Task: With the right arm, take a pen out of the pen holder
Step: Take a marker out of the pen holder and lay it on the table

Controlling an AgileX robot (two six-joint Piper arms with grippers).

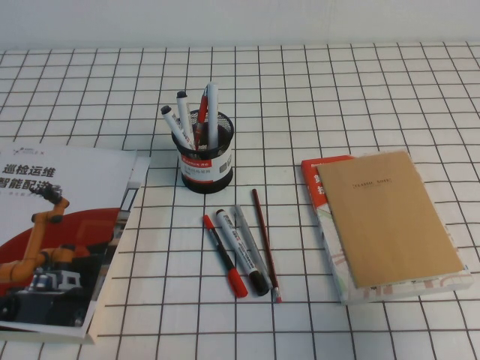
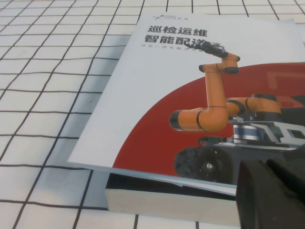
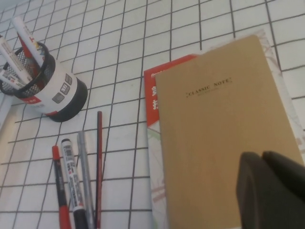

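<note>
Black wire-mesh pen holder (image 1: 206,161) with a white-and-red label stood upright near the middle of the white grid-lined counter (image 1: 360,90). Inside it were white-barrelled markers with black caps (image 1: 184,112) and a slim red pen (image 1: 202,111) – all leaning, their tops above the rim.

Right gripper (image 3: 263,155) hung over the brown kraft notebook (image 1: 386,217), well apart from the pen holder, with its black fingers together and holding nothing. The notebook lay on a red-and-white book (image 1: 311,176) toward the counter's right edge.

Left gripper (image 2: 267,164) hovered above the large white-and-red book with an orange robot arm on its cover (image 1: 52,240), which sat at the near-left corner of the counter. Its fingers were together too, and empty.

Loose on the counter, just on the near side of the pen holder, four things lay side by side: a black-and-red pen (image 1: 223,255), a white marker with a black cap (image 1: 241,251), a grey pen (image 1: 246,225) and a dark red pencil (image 1: 266,244). The first three were touching or nearly so – the pencil lay just beside them, angled toward the near edge.
</note>
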